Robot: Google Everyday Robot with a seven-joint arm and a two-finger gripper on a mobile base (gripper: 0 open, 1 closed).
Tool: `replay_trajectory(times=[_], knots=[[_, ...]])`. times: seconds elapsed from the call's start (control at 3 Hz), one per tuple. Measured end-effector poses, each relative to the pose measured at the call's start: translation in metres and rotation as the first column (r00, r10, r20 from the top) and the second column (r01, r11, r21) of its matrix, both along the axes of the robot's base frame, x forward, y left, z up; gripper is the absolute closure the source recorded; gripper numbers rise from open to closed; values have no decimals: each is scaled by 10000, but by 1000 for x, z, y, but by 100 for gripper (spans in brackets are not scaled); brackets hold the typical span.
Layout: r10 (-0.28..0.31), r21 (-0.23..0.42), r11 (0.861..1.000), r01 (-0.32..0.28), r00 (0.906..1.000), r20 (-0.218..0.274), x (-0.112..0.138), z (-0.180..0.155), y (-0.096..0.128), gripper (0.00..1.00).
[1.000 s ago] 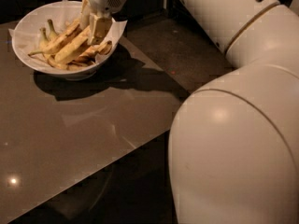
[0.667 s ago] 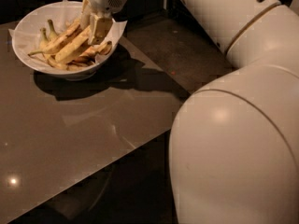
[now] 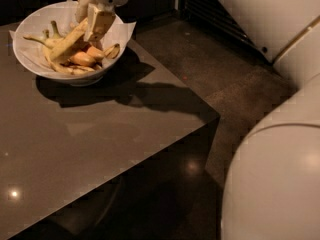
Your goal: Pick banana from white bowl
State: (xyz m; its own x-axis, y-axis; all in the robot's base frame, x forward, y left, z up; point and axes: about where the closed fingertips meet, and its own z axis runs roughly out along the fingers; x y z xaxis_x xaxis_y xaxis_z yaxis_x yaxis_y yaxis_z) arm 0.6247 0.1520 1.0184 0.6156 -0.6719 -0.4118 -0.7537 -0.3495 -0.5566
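The white bowl [image 3: 26, 31], lined with white paper, stands at the far left corner of the dark table [image 3: 100, 144]. The banana [image 3: 66, 45], long and nearly straight, lies slanted in the bowl with its right end raised. My gripper [image 3: 90, 26] reaches down from the top edge over the bowl's right half. It is shut on the banana's raised end. The banana's lower left end still rests among the other fruit.
A thinner banana with a green stem [image 3: 37, 38] and small brownish pieces [image 3: 82, 59] lie in the bowl. The table's corner [image 3: 217, 116] drops off to dark floor [image 3: 225, 69] on the right. My white body [image 3: 275, 184] fills the lower right.
My arm has swung to the right, uncovering the floor and table corner. The gripper has risen a little and the banana's right end is tilted up with it.
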Motion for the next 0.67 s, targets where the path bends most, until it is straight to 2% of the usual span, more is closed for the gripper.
replay_trajectory(times=[0.33, 0.67], knots=[[78, -31, 10000, -78, 10000, 14, 0, 0, 3, 100], [-24, 80, 10000, 23, 9999, 105, -18, 7, 4, 100]])
